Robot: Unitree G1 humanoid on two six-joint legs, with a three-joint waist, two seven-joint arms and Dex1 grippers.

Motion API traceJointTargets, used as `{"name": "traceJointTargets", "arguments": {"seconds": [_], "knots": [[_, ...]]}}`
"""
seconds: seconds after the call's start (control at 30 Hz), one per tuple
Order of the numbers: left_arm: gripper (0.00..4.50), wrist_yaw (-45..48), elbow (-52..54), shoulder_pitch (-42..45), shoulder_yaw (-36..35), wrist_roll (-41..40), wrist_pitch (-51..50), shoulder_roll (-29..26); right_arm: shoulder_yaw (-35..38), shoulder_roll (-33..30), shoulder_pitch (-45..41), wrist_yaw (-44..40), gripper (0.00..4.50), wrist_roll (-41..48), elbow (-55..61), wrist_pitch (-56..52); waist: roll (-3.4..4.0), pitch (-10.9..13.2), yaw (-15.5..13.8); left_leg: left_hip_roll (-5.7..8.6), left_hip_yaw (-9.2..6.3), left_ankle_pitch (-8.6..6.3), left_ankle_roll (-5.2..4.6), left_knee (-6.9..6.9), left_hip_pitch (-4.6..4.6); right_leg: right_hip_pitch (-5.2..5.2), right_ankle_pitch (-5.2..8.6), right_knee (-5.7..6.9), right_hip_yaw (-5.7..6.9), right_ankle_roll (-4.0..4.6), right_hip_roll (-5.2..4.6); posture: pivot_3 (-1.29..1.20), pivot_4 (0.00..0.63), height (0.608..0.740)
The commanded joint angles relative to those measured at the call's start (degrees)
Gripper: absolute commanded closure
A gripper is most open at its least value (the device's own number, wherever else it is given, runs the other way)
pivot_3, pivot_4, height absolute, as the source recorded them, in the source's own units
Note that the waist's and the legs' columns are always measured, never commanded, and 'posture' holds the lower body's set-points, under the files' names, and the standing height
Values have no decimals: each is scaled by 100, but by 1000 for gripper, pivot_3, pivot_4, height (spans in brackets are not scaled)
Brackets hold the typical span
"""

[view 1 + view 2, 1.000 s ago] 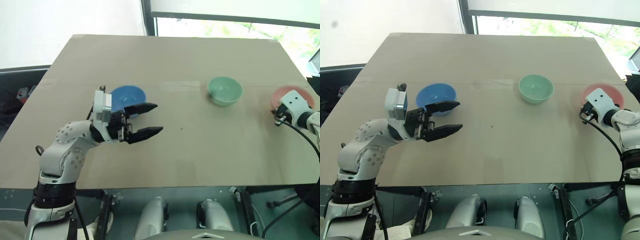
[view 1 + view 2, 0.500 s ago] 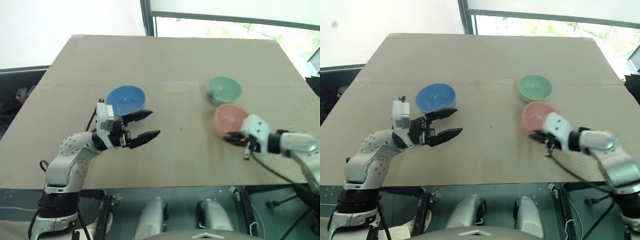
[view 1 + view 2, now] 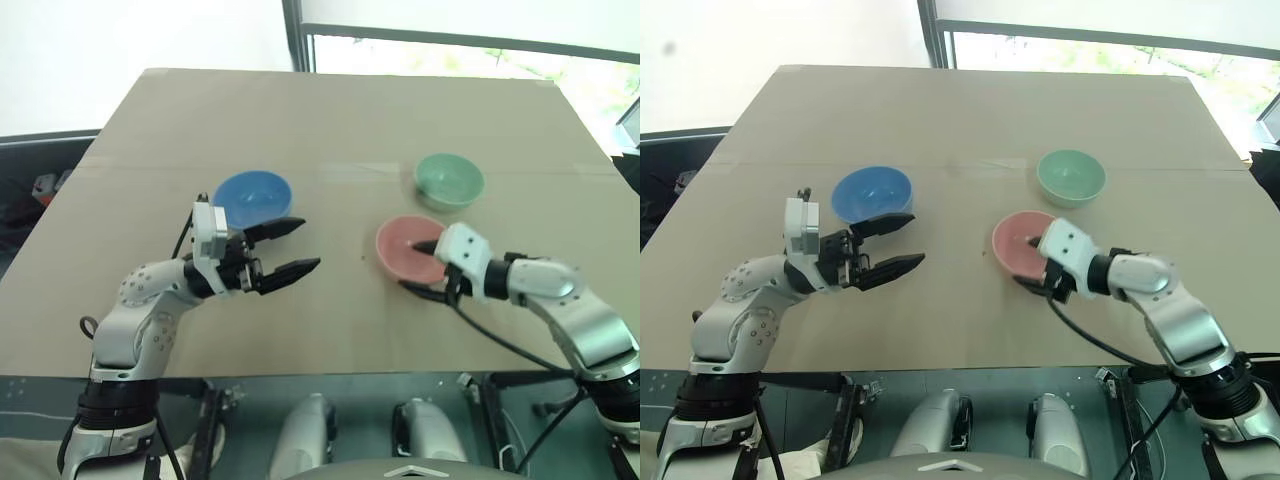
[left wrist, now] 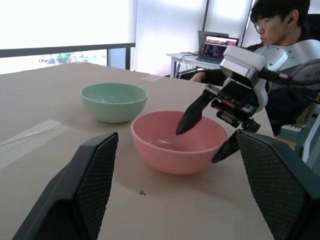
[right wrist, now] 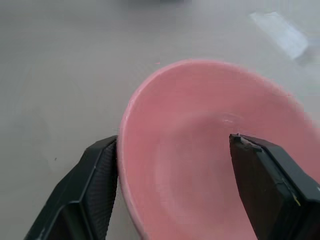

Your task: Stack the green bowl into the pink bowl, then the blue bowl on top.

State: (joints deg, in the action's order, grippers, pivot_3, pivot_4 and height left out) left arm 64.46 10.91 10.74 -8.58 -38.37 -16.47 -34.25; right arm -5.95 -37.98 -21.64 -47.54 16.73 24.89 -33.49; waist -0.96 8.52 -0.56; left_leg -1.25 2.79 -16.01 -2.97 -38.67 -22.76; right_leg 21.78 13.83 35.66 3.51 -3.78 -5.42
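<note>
Three bowls are sitting upright on the tan worktop (image 3: 330, 120), none of them stacked. The pink bowl (image 3: 407, 247) is resting near the middle, with the green bowl (image 3: 449, 181) just beyond it and slightly to the right, close but apart. The blue bowl (image 3: 252, 197) is lying well to the left of both.

Right tool (image 3: 422, 266) is straddling the near rim of the pink bowl: one black finger is reaching inside over the rim, the other is standing outside by the wall. In the left wrist view the inner fingertip (image 4: 186, 123) is hanging over the hollow with a gap showing, and the outer one is low beside the bowl's wall, so the jaws are standing apart around the rim rather than pinching it (whether either finger is grazing the bowl I cannot tell). The bowl is sitting flat on the worktop.

Left tool (image 3: 287, 248) is hovering just in front of the blue bowl, pointing toward the right, jaws spread wide and holding nothing.

Behind the right arm, a person (image 4: 280, 30) is sitting by a laptop (image 4: 218, 46).
</note>
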Motion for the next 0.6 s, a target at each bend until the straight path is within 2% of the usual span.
{"name": "traceJointTargets", "arguments": {"seconds": [0.03,0.13,0.27,0.43,0.6], "knots": [[477,-84,309,-55,-74,-65,59,33,626,-292,-688,101,1065,-222,-566,662,-4,-2,-16,0,-3,0,0,-2,6,-3,0,3,2,0,0,0,150,740],[477,-117,295,-41,-47,-34,94,61,239,-691,-1096,185,1065,-1258,-2064,2051,-11,-7,-38,1,-8,0,1,-3,9,-7,1,6,7,1,0,0,150,740],[477,-177,333,-53,-62,-32,100,71,-228,-637,-1721,162,1065,-1947,-4063,3539,-9,-5,-6,11,3,0,-2,-6,8,-4,0,7,-7,0,-2,0,150,740],[477,-300,548,-251,-114,-55,76,66,-765,-185,-2334,360,1065,-2613,-5885,4866,-3,0,155,0,16,3,3,21,6,13,0,8,-17,1,5,0,150,740],[477,-466,730,-413,-208,-85,43,27,-1038,211,-2824,599,1065,-3050,-7025,5618,0,2,175,-4,18,4,5,26,5,13,0,1,-17,0,4,0,150,740]]}}
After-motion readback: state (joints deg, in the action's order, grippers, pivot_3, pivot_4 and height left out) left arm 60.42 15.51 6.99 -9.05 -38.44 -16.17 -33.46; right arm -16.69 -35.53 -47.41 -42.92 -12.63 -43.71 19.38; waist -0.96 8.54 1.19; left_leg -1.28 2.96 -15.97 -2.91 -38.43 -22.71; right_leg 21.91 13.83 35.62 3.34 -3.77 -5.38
